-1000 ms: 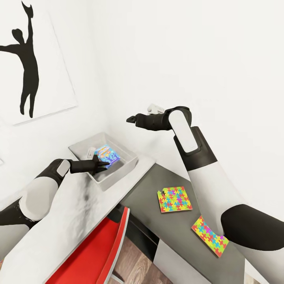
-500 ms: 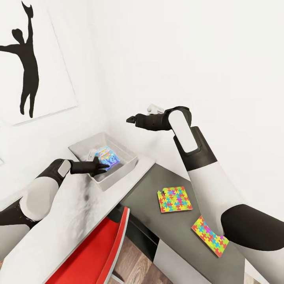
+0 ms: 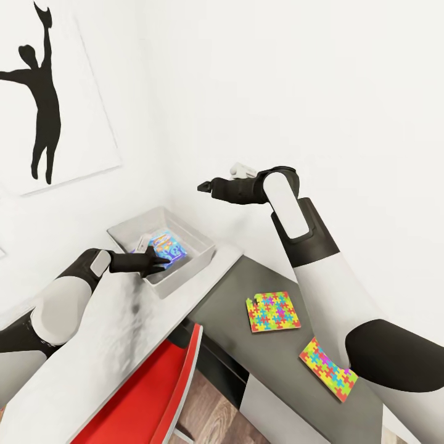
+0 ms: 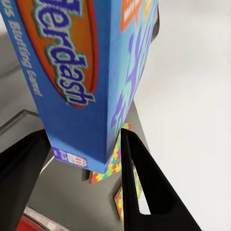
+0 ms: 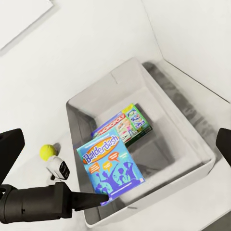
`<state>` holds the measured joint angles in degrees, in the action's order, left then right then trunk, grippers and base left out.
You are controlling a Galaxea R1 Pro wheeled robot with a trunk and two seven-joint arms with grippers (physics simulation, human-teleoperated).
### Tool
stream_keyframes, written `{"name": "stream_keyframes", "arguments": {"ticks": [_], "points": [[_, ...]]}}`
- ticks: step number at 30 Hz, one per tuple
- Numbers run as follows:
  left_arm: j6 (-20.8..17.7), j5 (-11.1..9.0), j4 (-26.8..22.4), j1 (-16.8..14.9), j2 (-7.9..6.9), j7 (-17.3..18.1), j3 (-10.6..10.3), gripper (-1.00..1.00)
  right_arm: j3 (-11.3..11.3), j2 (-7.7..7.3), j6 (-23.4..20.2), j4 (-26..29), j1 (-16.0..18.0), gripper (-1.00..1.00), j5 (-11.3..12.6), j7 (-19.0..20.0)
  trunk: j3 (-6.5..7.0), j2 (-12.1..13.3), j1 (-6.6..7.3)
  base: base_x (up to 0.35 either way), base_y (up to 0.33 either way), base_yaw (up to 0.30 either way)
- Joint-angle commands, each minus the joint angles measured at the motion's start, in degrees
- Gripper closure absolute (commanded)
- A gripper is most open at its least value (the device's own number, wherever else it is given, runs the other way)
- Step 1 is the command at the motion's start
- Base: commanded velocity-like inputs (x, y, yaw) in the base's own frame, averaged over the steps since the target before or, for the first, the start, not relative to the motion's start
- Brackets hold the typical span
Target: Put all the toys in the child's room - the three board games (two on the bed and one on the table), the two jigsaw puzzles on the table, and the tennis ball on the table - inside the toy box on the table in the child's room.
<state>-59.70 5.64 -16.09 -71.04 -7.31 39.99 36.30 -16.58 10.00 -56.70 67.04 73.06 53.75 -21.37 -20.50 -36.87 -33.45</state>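
A grey toy box [image 3: 180, 274] sits on the white table by the wall. A blue Balderdash board game [image 5: 109, 166] leans tilted inside it, on top of a second colourful board game [image 5: 127, 125]. My left gripper [image 3: 159, 262] reaches over the box's near rim, open, with the blue game's lower end between its fingers [image 4: 144, 183]. My right gripper [image 3: 205, 185] hovers open, high above the box. A yellow tennis ball [image 5: 47, 151] lies on the table beside the box. Two jigsaw puzzles [image 3: 273, 311] [image 3: 328, 368] lie flat on the dark desk.
A red chair [image 3: 154, 394] stands under the table's front edge. A white wall runs close behind the toy box, with a framed black silhouette picture [image 3: 43, 92] at the left. The dark desk [image 3: 234, 290] adjoins the white table [image 3: 117, 345].
The blue board game has tipped lower into the toy box. My left gripper has drawn back slightly toward the near rim. The right arm has stayed still.
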Motion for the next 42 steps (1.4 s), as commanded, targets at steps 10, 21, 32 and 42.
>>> {"name": "stream_keyframes", "arguments": {"ticks": [10, 21, 32, 42], "points": [[-0.3, 0.5, 1.9, -0.1, 0.01, 0.3, 0.6, 1.00, 0.0, 0.00, -0.1, 0.0, 0.1, -1.00, 0.6, -0.7, -0.08, -0.1, -0.02, 0.000, 0.000, 0.000], [-0.3, 0.3, 2.5, -0.1, -0.06, 0.3, 0.7, 1.00, 0.0, 0.00, -0.1, 0.1, 0.1, -1.00, 0.6, -0.7, -0.08, -0.1, -0.02, 0.000, 0.000, 0.000], [-0.3, 0.2, 2.5, -0.1, -0.07, 0.3, 0.7, 1.00, 0.0, 0.00, -0.2, 0.0, 0.1, -1.00, 0.6, -0.7, -0.08, -0.1, -0.02, 0.000, 0.000, 0.000], [0.0, -0.5, 2.4, -0.1, -0.07, 0.6, 0.8, 1.00, 0.0, 0.00, -0.2, 0.0, 0.1, -1.00, 0.6, -0.7, -0.08, -0.1, -0.02, 0.000, 0.000, 0.000]]}}
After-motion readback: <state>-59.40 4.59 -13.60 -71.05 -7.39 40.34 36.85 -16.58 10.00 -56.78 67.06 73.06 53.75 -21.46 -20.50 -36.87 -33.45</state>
